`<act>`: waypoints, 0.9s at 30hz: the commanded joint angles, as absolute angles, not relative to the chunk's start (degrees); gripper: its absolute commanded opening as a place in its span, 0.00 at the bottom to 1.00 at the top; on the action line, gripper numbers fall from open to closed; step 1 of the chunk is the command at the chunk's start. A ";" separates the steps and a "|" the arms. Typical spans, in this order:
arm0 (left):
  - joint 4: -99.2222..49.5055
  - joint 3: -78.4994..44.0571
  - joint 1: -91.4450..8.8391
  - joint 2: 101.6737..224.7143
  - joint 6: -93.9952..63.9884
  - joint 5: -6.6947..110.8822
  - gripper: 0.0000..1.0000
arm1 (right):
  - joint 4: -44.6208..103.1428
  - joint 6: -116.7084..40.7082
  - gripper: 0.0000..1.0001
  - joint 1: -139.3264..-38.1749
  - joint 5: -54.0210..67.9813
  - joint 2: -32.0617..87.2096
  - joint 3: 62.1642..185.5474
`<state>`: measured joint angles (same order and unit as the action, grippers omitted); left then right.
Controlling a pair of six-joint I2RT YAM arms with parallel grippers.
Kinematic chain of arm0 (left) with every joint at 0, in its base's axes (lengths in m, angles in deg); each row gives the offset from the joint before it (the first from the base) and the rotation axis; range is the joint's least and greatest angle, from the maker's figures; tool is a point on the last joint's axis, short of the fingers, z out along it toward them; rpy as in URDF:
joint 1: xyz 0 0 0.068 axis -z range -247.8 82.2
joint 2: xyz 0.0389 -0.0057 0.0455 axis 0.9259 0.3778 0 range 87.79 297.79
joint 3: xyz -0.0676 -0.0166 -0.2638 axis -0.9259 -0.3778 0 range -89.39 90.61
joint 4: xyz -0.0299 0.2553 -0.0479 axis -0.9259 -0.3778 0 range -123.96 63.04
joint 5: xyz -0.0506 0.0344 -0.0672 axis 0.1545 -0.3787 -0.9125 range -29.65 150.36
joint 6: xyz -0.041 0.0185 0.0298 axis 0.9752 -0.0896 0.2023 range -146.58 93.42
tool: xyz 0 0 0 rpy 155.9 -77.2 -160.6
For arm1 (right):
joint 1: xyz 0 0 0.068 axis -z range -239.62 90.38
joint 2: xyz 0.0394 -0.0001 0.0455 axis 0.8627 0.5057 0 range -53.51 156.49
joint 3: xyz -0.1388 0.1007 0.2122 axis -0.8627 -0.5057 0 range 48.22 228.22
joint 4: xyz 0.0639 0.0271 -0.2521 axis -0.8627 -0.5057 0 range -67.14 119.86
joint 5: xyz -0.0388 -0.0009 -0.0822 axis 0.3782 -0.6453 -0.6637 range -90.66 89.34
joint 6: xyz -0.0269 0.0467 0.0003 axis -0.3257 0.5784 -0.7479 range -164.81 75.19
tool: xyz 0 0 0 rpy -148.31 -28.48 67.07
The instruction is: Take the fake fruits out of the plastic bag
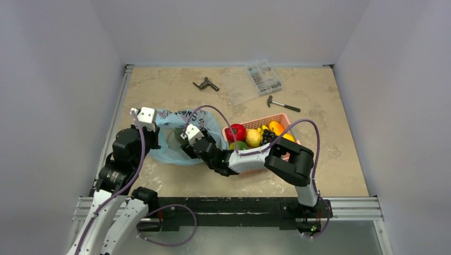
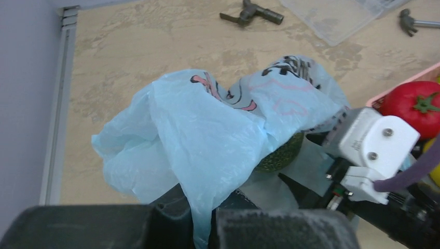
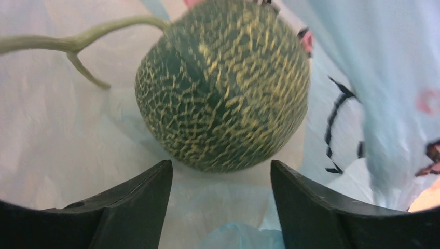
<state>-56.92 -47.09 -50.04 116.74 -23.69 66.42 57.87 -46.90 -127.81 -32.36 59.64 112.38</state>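
Left of centre on the tabletop [image 1: 175,90] lies the bag [image 1: 165,153], a fold pinched in the left claw [image 2: 205,220]. The right claw [image 3: 220,171] is inside it, spread wide, the melon [image 3: 223,88] just beyond its tips. The tomato [image 1: 235,132] sits in the basket [image 1: 268,118] to the right.

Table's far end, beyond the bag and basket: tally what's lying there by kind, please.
Hammer: 1
Clear parts box: 1
Black hand tool: 1
Total: 3
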 commanded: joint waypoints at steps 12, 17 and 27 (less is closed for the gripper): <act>-68.86 -39.74 -50.05 136.63 -18.95 92.61 0.18 | 61.47 -22.56 0.57 -127.90 -25.05 58.99 105.43; -71.00 -38.47 -50.05 140.56 -19.01 90.27 0.00 | 60.98 -25.03 0.57 -129.01 -24.87 56.88 106.14; -68.66 -39.56 -49.94 137.20 -20.43 84.64 0.00 | 65.83 -32.28 0.74 -130.64 -19.27 47.64 106.49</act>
<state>-69.92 -41.08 -50.04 138.68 -19.93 86.35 59.77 -28.72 -130.19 -22.07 52.93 105.72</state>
